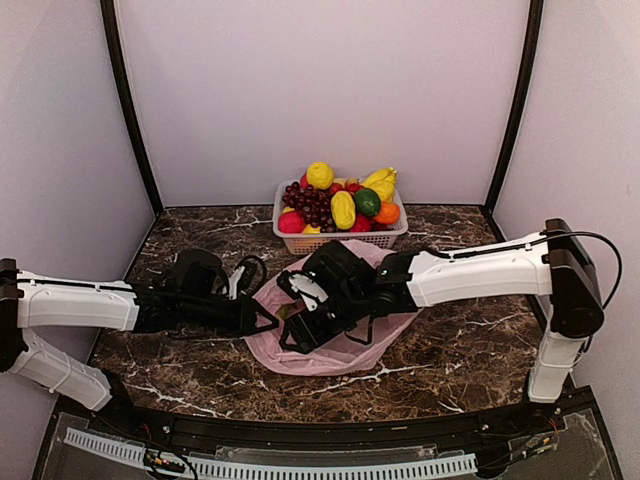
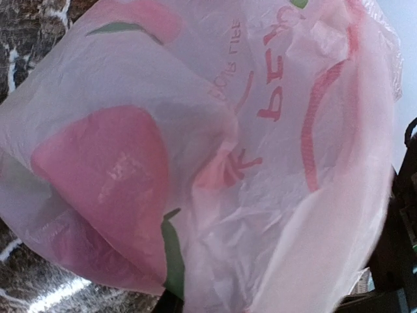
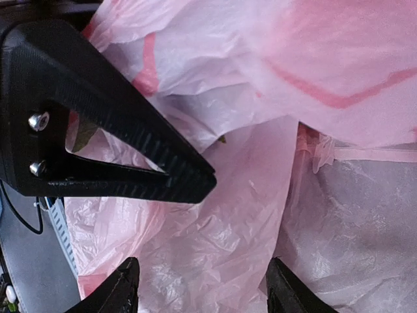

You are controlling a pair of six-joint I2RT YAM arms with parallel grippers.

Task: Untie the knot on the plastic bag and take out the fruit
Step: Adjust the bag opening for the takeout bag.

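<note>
The pink plastic bag (image 1: 345, 352) stands puffed up on the marble table, in front of the basket. Its film fills the left wrist view (image 2: 273, 169) and covers those jaws. In the right wrist view my left gripper (image 3: 199, 182) has its black fingers closed together at the tip on the film (image 3: 247, 215); from above it sits at the bag's left edge (image 1: 265, 320). My right gripper (image 3: 205, 287) hovers open just over the bag's middle (image 1: 298, 332), film showing between its fingertips. The knot is hidden. The fruit (image 1: 342, 208) lies piled in the basket.
The white basket (image 1: 392, 238) stands at the back centre against the rear wall. Black frame posts rise at both back corners. Both arms reach in from the sides and meet over the bag. A cable tray (image 1: 300, 468) runs along the near edge.
</note>
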